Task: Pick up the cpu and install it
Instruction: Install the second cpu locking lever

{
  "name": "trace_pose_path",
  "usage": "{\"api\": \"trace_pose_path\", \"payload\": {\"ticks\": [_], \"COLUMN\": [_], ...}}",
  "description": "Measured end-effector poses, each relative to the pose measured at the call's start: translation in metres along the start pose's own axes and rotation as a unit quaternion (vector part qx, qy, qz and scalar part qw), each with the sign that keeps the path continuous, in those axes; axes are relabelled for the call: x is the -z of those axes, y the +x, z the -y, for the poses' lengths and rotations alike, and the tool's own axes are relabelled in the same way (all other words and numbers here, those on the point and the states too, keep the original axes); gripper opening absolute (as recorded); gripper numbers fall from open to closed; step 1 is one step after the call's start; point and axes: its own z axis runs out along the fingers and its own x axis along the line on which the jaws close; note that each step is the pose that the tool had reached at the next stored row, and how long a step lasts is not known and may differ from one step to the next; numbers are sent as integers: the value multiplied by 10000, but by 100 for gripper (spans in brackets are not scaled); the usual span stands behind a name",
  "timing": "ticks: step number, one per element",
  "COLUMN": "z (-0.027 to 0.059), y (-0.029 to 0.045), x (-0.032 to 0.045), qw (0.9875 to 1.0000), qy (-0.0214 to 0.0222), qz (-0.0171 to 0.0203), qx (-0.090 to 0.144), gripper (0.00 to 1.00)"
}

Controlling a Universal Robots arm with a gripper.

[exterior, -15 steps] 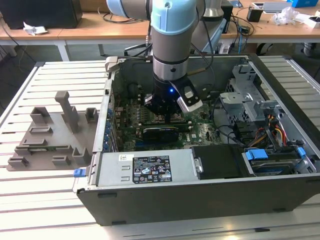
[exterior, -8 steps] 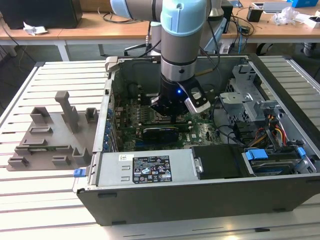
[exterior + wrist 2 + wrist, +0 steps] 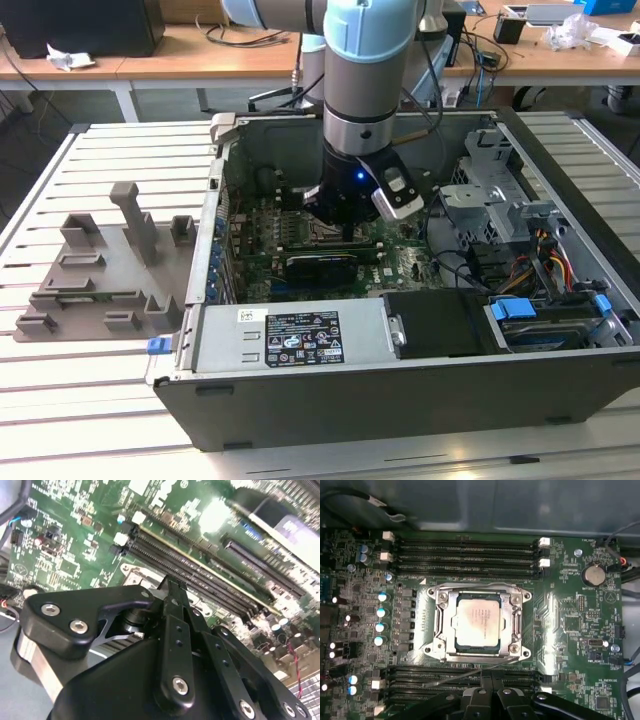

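Note:
The cpu [image 3: 478, 619], a pale silver-grey square chip, lies flat inside the metal socket frame [image 3: 441, 625] on the green motherboard [image 3: 570, 625] in the first wrist view. My gripper [image 3: 490, 676] hovers just beside the socket, over the memory slots, with its black fingers together and nothing between them. In the second wrist view the gripper [image 3: 172, 586] points down at the board close to the socket's edge. In the exterior view the gripper [image 3: 345, 232] reaches down into the open computer case [image 3: 400, 390] above the board's middle.
Memory slots [image 3: 465, 555] run along both sides of the socket. A thin wire lever [image 3: 455, 678] lies by the socket's near edge. Drive cages and cables [image 3: 520, 240] fill the case towards the exterior view's right. A grey moulded fixture [image 3: 100, 270] sits outside the case.

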Motion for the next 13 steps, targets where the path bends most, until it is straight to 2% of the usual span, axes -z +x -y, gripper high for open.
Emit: {"api": "trace_pose_path", "payload": {"ticks": [1, 3, 7, 11, 12, 13], "z": [-1, 0, 6, 58, 70, 70], "y": [6, 27, 201, 294, 323, 348], "x": [-8, -15, -63, -96, -96, -98], "qw": [10000, 10000, 10000, 10000, 10000, 9999], "qy": [-26, -35, -50, -51, -66, -98], "qz": [2, 2, 2, 0, -1, -1], "qx": [-2, -1, 0, 12, 21, 33], "gripper": [11, 11, 11, 11, 11, 11]}}
